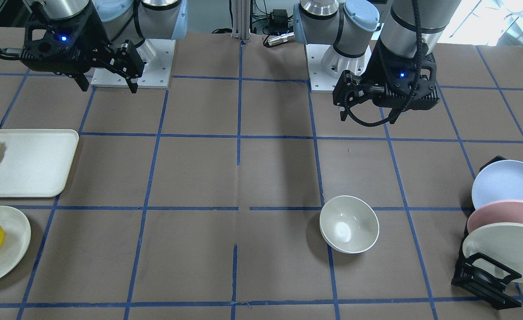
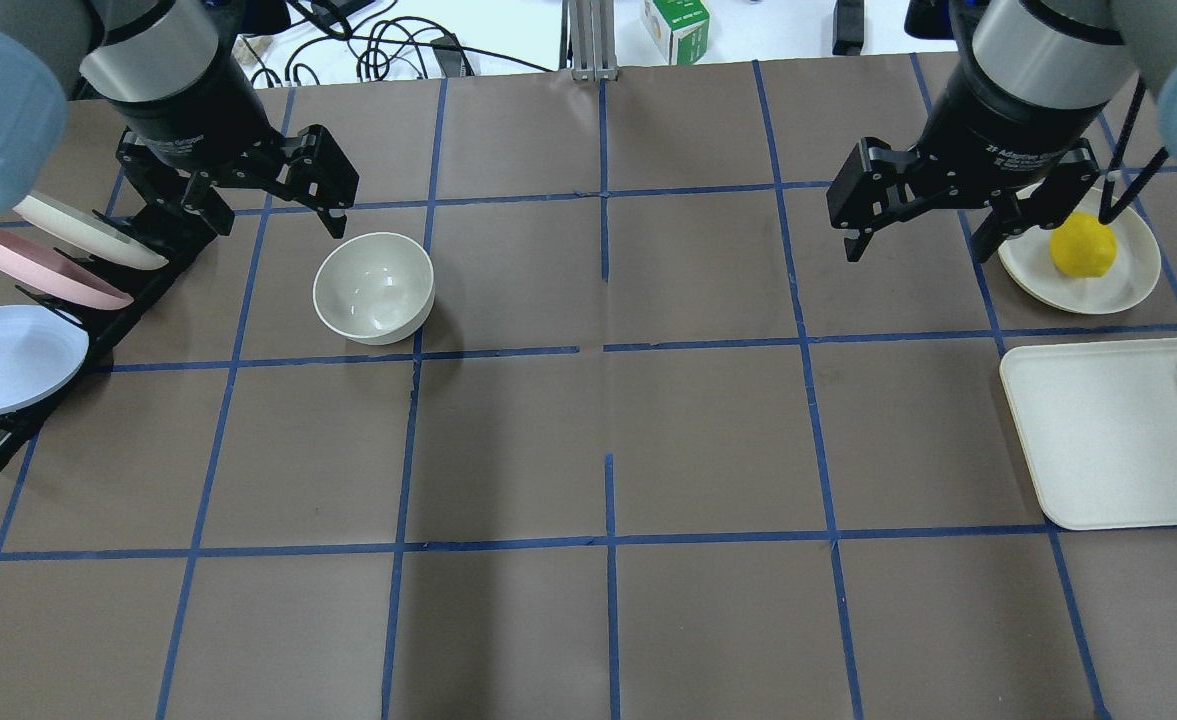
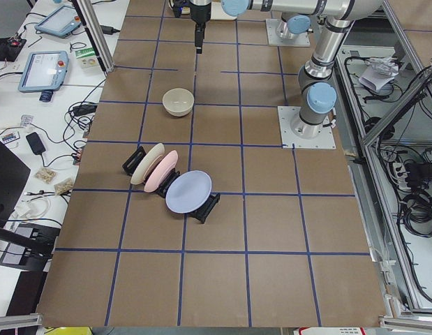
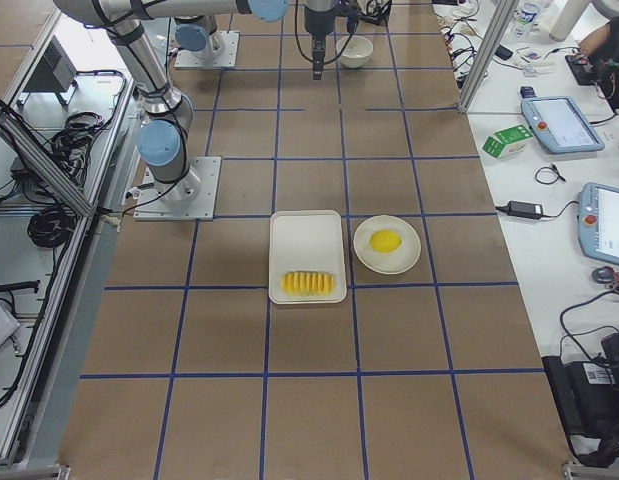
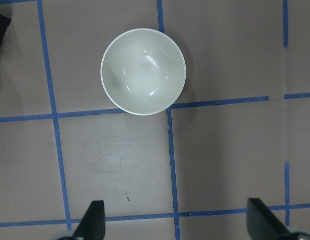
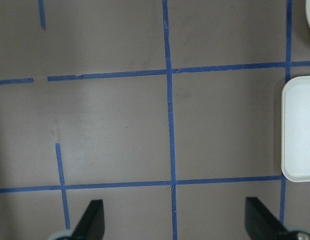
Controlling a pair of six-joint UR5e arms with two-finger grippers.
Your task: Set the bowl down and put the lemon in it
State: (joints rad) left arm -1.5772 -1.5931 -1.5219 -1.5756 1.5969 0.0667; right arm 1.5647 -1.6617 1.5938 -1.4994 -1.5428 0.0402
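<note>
The bowl [image 2: 374, 288] stands mouth-up toward the worktop's left end, apparently ready for filling. The lemon [image 2: 1083, 245] waits on a cream plate [image 2: 1128, 288] near the right end. The left gripper [image 5: 177, 220] and right gripper [image 6: 175, 220] hover empty, fingers spread.

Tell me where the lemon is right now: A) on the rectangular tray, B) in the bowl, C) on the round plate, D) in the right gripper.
C: the lemon lies on the round plate beside the tray, while the bowl stands empty far from it.
</note>
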